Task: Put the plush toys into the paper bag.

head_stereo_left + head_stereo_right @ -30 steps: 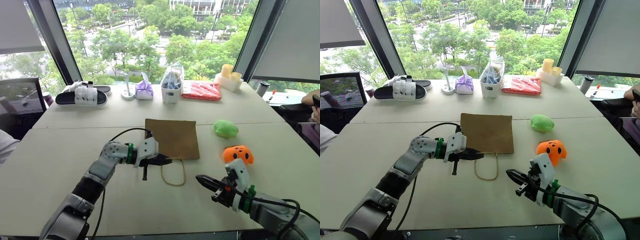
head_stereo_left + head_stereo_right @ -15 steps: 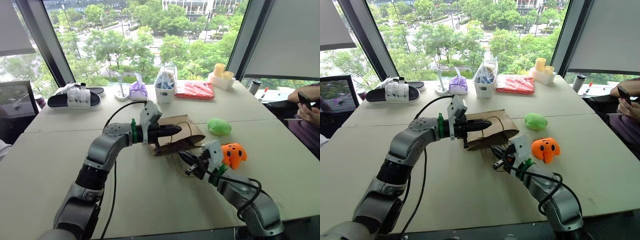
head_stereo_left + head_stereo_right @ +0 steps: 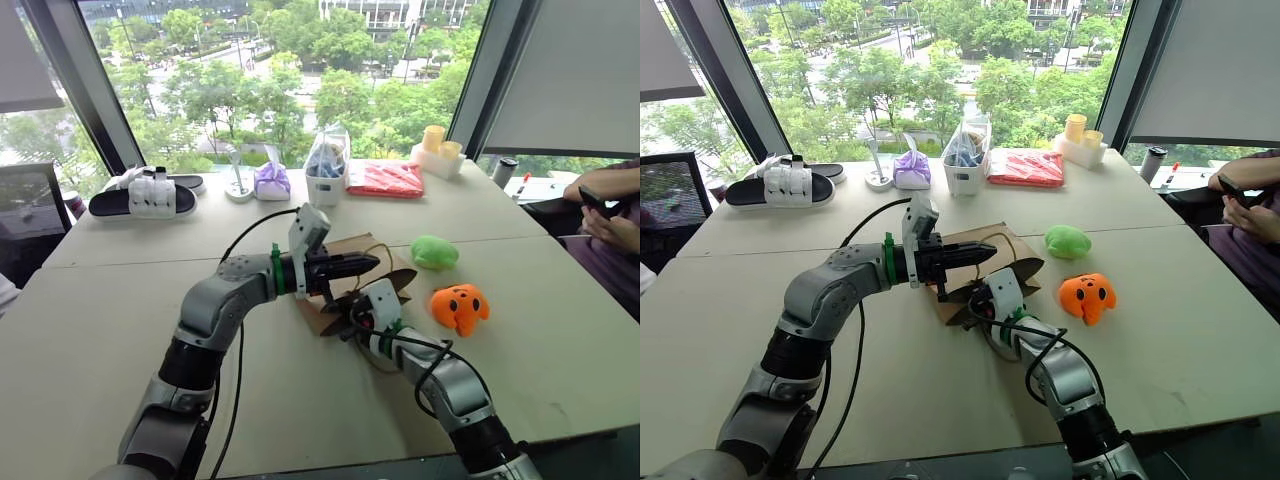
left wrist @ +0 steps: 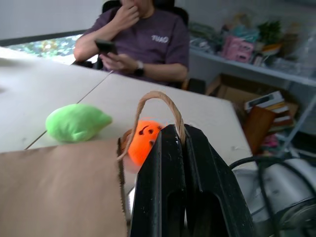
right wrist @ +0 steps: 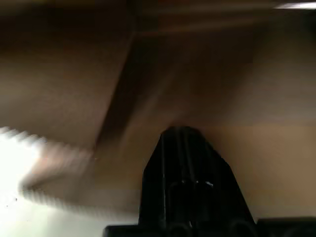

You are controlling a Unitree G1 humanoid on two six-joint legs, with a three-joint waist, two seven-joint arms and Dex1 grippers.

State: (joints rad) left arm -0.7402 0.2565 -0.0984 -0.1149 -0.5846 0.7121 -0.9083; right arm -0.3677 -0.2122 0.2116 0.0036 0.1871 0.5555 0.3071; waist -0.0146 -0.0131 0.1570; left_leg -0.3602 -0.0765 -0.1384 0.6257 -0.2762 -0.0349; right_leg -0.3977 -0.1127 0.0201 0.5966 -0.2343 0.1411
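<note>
Your left gripper (image 4: 178, 136) pinched the paper bag's (image 3: 345, 275) twine handle (image 4: 158, 98), lifting it; your clenched right gripper (image 5: 183, 136) seemingly poked inside. The handle could slip, collapsing the mouth. Plush toys (image 3: 435, 251) lay beside it.

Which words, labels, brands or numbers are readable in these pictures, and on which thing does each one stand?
"TUAO" or similar: small pale print on the chest of the person's purple shirt; blurred, so the reading is uncertain.
Paper bag: plain, no print.
Red packet: no readable text.
Clear bag: contents too small to read.
Green toy and orange toy: no text; the orange one bears only dark face markings.
</note>
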